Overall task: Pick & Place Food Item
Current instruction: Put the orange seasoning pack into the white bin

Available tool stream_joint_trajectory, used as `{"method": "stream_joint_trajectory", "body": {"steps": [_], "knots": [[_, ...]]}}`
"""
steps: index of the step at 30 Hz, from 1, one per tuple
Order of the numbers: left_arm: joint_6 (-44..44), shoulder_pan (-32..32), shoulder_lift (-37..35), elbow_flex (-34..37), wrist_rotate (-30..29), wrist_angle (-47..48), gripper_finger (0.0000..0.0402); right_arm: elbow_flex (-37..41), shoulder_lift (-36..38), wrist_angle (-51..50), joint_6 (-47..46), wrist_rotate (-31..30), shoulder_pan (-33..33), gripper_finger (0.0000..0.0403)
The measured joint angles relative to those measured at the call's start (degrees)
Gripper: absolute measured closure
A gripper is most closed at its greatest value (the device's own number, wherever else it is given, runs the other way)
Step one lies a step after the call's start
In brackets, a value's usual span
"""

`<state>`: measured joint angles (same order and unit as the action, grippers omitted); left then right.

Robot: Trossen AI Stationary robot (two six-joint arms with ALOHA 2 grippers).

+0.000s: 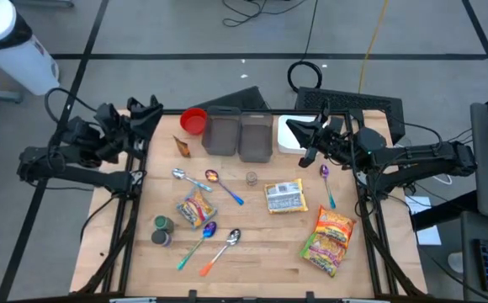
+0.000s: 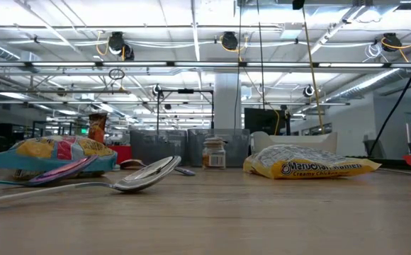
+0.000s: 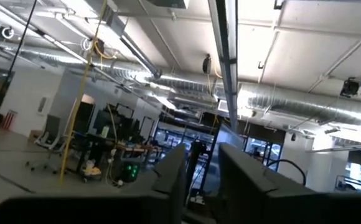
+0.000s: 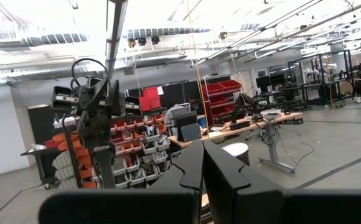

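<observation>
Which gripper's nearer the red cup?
Left. The left gripper sits at the table's back-left corner, just beside the red cup; the right gripper is across the two grey bins, over the white container.

Open air is seen ahead of the left gripper's fingers (image 3: 168, 180) and the right gripper's fingers (image 4: 190, 168). Below and inward of both, the table (image 1: 261, 244) is crowded with packets, spoons and bins.

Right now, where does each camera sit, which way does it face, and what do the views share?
High: overhead, straight down on the table; both arms show, left gripper, right gripper.
Low: table height, looking level across; no arm shows.
Left wrist: aimed at the ceiling past its fingers.
Right wrist: aimed into the room past shut fingers.
Shared: high and low both show the yellow packet.
</observation>
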<state>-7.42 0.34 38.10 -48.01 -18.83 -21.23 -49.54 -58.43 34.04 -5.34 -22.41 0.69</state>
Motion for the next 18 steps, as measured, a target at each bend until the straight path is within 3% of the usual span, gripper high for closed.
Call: {"method": "stream_joint_trajectory", "body": {"steps": [4,8,14,18], "knots": [[-1.0,0.0,-1.8,0.0,-6.1,4.5,0.0219,0.0,0.0,0.0,-1.6,0.0,0.0,0.0378],[1.8,0.0,-2.5,0.0,-8.1,7.2,0.0171,0.0,0.0,0.0,-3.2,-0.2,0.0,0.0337],[-1.3,0.0,0.7,0.0,-8.3,6.6,0.0147,0.0,0.0,0.0,-3.0,-0.1,0.0,0.0259],[4.0,0.0,1.3,-0.8,-9.8,17.0,0.0147,0.0,0.0,-0.1,-3.3,-0.1,0.1,0.0229]]}}
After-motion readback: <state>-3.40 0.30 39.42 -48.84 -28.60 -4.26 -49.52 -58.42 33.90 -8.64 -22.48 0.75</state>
